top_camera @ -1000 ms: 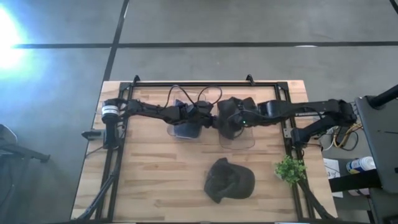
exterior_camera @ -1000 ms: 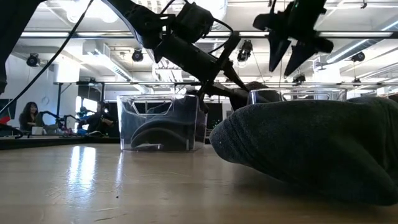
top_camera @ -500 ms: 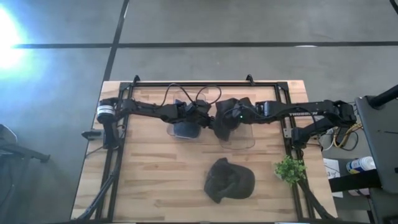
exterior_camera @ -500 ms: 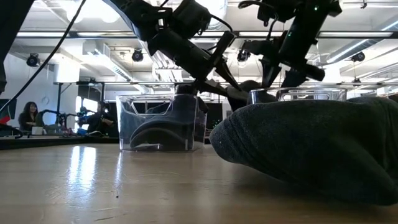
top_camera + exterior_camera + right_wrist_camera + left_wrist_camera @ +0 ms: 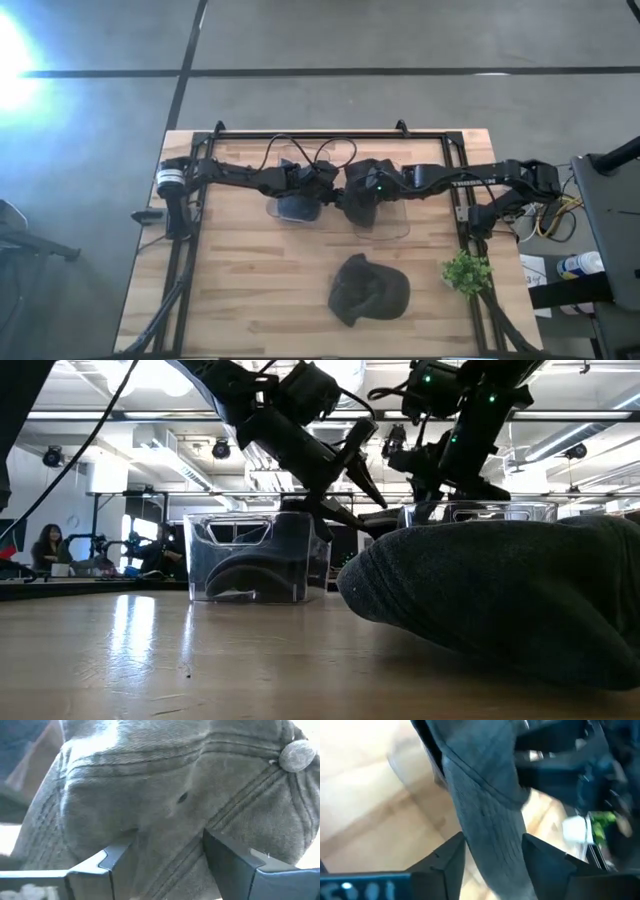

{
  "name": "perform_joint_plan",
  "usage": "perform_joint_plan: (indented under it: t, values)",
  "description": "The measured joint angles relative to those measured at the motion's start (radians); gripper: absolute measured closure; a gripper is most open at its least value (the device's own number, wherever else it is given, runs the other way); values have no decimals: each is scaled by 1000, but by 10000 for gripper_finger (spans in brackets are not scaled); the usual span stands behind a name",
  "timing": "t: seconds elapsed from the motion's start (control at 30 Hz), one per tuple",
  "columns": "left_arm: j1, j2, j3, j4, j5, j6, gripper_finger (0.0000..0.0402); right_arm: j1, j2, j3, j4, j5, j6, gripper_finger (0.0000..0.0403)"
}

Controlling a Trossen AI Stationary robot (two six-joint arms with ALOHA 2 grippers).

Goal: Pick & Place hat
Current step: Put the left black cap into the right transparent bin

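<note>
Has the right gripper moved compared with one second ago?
Yes. In the high view the right gripper has shifted left over the clear bin, toward the left gripper.

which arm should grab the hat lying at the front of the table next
Right, probably. Both grippers, left and right, are still busy with another cap at the bins, but the hat lies on the right arm's side.

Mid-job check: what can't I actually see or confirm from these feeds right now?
- High view: both arms cover the hat they're handling and the clear bins' contents.
- Low view: the second hat on the table blocks the right bin.
- Left wrist view: motion blur; the brim hides the fingers' contact.
</note>
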Motion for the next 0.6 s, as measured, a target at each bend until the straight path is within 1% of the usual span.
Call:
perform_joint_plan:
  t: [0.07, 0.17, 0.27, 0.37, 0.4, 0.47, 0.53, 0.6]
  values:
    - [0, -15, 13, -43, 42, 4, 202, -4, 8, 0, -3, 1, -7, 188]
    - [-1, -57, 22, -112, 99, 32, 196, -10, 10, -2, -10, 22, -29, 188]
    - [-5, -108, 23, -176, 108, 75, 195, -17, -2, -2, -25, 46, -46, 188]
    - [-12, -160, 18, -226, 107, 112, 195, -33, -15, 2, -82, 53, -66, 188]
    - [-15, -176, 11, -230, 96, 120, 195, -38, -16, 2, -104, 54, -72, 188]
    - [-22, -189, -1, -240, 42, 136, 195, -45, -18, 2, -157, 55, -74, 188]
    - [-24, -187, -7, -240, -23, 151, 195, -48, -24, 2, -185, 55, -78, 188]
    - [-23, -167, -8, -221, -46, 158, 195, -48, -41, 2, -188, 55, -89, 188]
